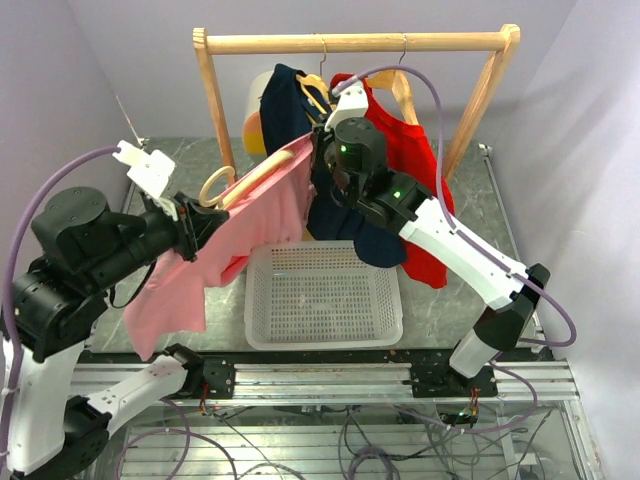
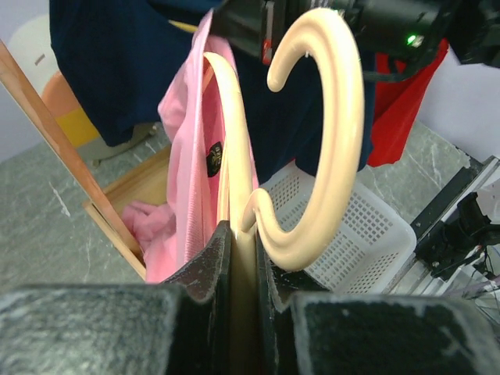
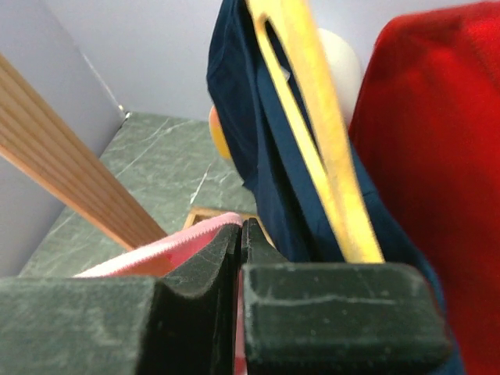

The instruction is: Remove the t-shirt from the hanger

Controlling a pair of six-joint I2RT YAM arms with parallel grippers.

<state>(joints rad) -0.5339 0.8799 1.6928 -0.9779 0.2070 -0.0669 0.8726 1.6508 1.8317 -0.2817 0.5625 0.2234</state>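
Note:
A pink t-shirt (image 1: 240,240) hangs on a pale wooden hanger (image 1: 248,178) held off the rack, tilted between the arms. My left gripper (image 1: 196,215) is shut on the hanger just below its hook (image 2: 328,141); its jaws pinch the wooden neck (image 2: 244,258). My right gripper (image 1: 318,150) is shut on the pink shirt's shoulder at the hanger's far end. The shirt (image 2: 191,172) drapes down the left side above the table.
A wooden rack (image 1: 350,42) holds a navy shirt (image 1: 290,105) and a red shirt (image 1: 410,150) on hangers right behind the right gripper. A white mesh basket (image 1: 322,295) sits on the table below. The rack's left post (image 1: 215,95) is close.

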